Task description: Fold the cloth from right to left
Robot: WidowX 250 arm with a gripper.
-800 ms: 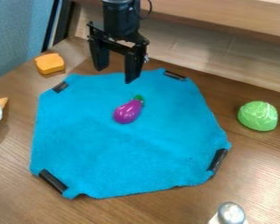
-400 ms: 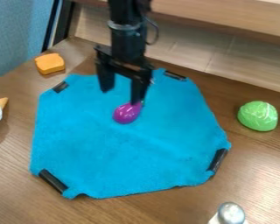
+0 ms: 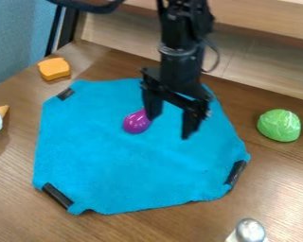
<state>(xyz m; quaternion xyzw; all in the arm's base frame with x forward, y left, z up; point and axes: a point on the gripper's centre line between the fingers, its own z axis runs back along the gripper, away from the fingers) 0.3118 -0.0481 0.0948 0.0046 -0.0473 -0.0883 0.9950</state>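
Camera view: my gripper (image 3: 170,127) has come down from the back and across toward the right, and its fingers now hang wide apart over the upper middle of the cloth (image 3: 129,165), holding nothing. The cloth itself hasn't budged; it lies spread on the table (image 3: 274,189), no fold in it, so I judge that I'm lining up and the folding is still to do. The toy eggplant (image 3: 136,123) sits on the cloth, partly behind one finger, and I can't tell whether they touch. The right edge slants down to the corner with the dark strip (image 3: 236,173), and that's where I'd want to go next: lower, pinch the fabric, lift and carry it left. A band of table runs between that edge and the green lettuce (image 3: 279,125), which seems enough to come in from the side. The silver-topped shaker (image 3: 250,230) stands near the bottom, below that corner, so I'd swing wide of it. Behind the arm rises the wooden panel (image 3: 262,66). My worry is the eggplant: a low sweep left could knock it, or the fold could land on it and sit lumpy.
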